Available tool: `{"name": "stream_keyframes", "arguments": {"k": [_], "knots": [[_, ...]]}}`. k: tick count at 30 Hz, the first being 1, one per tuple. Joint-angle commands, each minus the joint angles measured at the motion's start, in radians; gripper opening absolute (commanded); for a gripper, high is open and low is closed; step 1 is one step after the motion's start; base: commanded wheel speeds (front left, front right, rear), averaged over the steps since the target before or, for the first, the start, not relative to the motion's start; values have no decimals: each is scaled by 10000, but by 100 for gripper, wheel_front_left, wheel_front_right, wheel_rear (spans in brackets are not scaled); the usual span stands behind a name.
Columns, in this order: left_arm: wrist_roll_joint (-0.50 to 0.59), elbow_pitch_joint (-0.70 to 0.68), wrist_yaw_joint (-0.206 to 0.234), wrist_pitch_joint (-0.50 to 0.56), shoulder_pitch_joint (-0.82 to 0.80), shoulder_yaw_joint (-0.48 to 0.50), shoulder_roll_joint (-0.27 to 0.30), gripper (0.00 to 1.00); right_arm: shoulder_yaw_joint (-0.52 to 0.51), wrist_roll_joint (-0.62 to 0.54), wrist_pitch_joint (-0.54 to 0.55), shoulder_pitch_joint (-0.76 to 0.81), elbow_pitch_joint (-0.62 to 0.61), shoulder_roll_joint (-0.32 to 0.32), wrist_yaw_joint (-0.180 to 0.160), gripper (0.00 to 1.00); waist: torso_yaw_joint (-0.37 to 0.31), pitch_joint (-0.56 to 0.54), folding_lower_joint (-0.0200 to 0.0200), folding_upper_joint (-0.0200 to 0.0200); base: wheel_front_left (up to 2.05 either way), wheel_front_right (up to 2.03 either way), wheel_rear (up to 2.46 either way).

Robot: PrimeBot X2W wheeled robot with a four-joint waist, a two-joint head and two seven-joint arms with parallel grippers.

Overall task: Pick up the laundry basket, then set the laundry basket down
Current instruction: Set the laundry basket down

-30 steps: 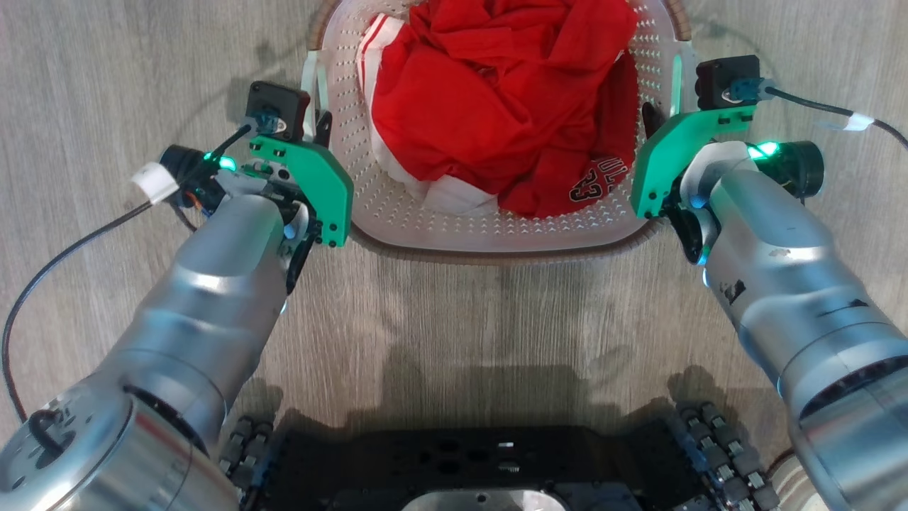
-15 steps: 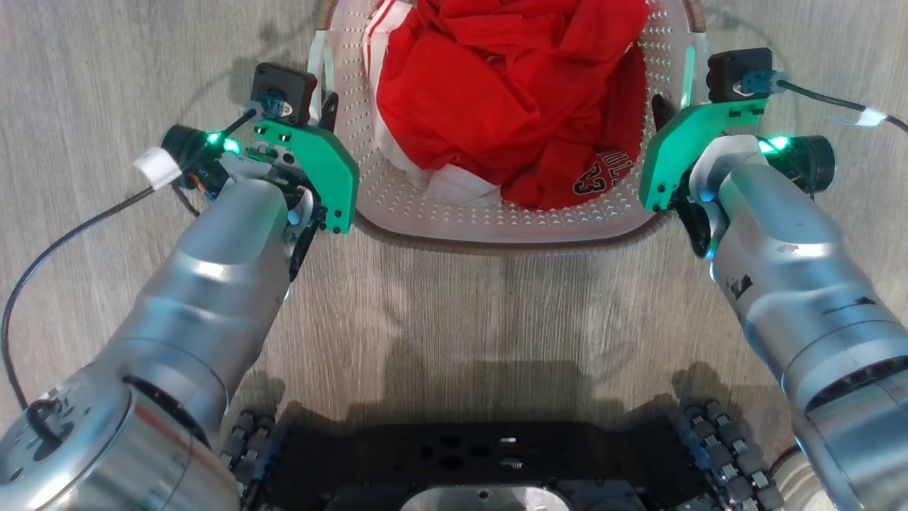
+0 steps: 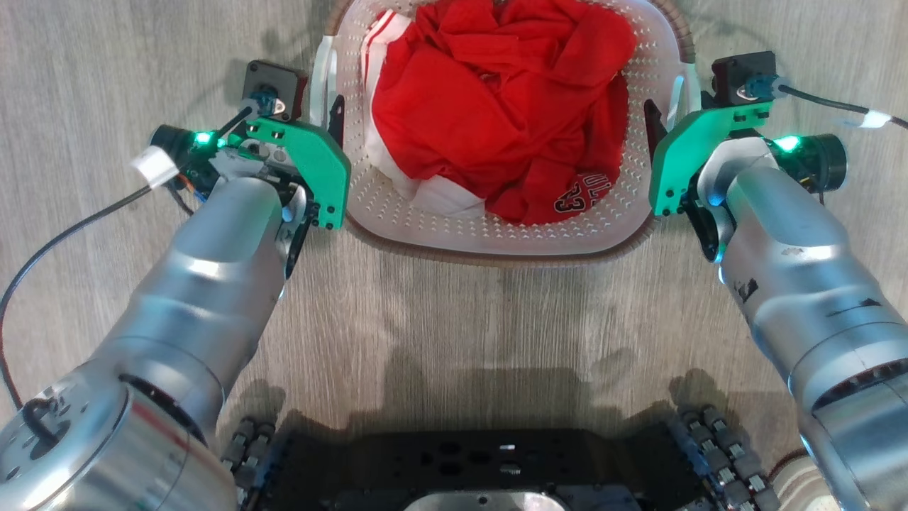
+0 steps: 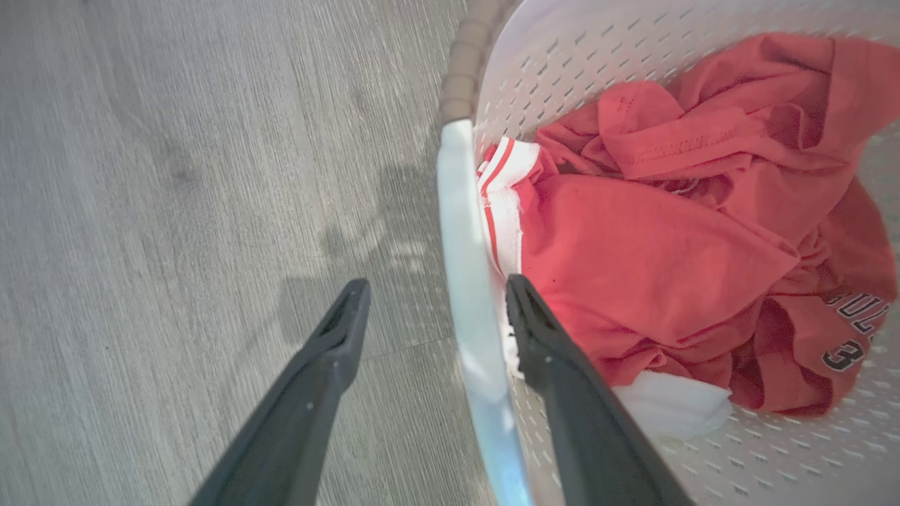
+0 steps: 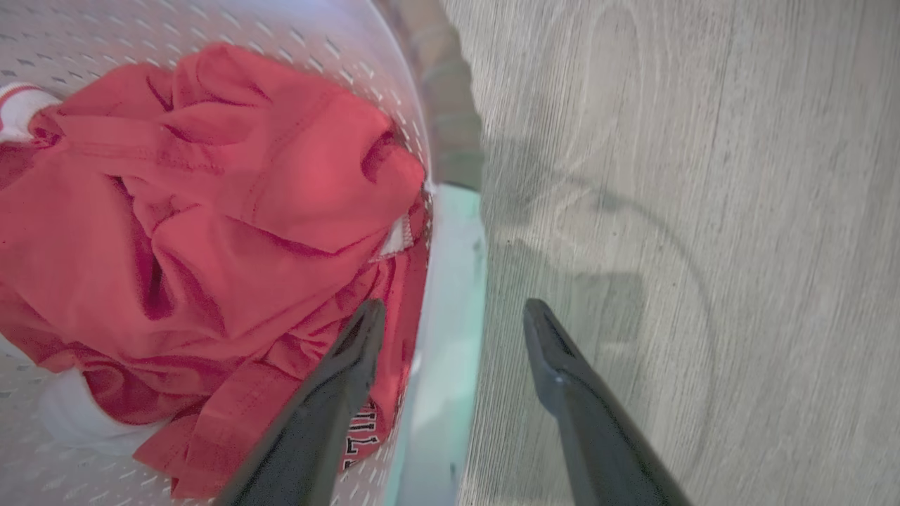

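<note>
- The laundry basket [image 3: 496, 231] appears to rest on the wooden floor [image 3: 454, 319], straight ahead of the robot's base and centred between your two arms. It holds a heap of red clothes [image 3: 496, 106].
- The left gripper [image 4: 434, 284] is spread wide and holds nothing. The left handle [image 4: 464, 281] runs up through the gap. The outer finger [image 4: 316, 386] is over bare floor and the inner finger [image 4: 555, 365] is inside the basket, beside the clothes.
- The right gripper [image 5: 455, 306] mirrors it. It is spread and empty, with the right handle [image 5: 450, 281] between its fingers, one finger over the clothes and the other over the floor.
- The relation that matters is that each handle lies lengthwise along its gripper's fingers, not across them. Each sits nearer the inner finger than the outer one.
- Neither arm is nearer. The basket is held off evenly, left handle to left arm and right handle to right arm.
- The basket's far end is cut off at the top of the head view, so you cannot judge its long axis from here.
- My reading is that squeezing shut would catch both handles as they stand (no sideways shift needed). Backing out would mean pulling along the fingers' own line so the inner fingers do not snag cloth.
</note>
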Motion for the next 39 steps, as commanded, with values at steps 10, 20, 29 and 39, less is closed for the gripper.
{"name": "stream_keyframes", "arguments": {"k": [10,20,29,39], "knots": [[-150,-137,150,-106,385,479,356,100,-283,-306,-704,320,-63,183,69,100,-27,-614,0,0,0,0,0],[785,-2513,772,-111,1296,1861,936,100,-1374,-694,-1120,743,-431,183,69,100,74,-1920,0,0,0,0,0],[2312,-4667,1082,-111,3102,3606,1212,100,-2541,-1519,-1126,2295,-2743,183,69,100,154,-3301,0,0,0,0,0],[4236,-7271,1109,-112,5674,5990,1091,100,-2713,-1765,-1128,4475,-5595,183,69,100,125,-4936,0,0,0,0,0]]}}
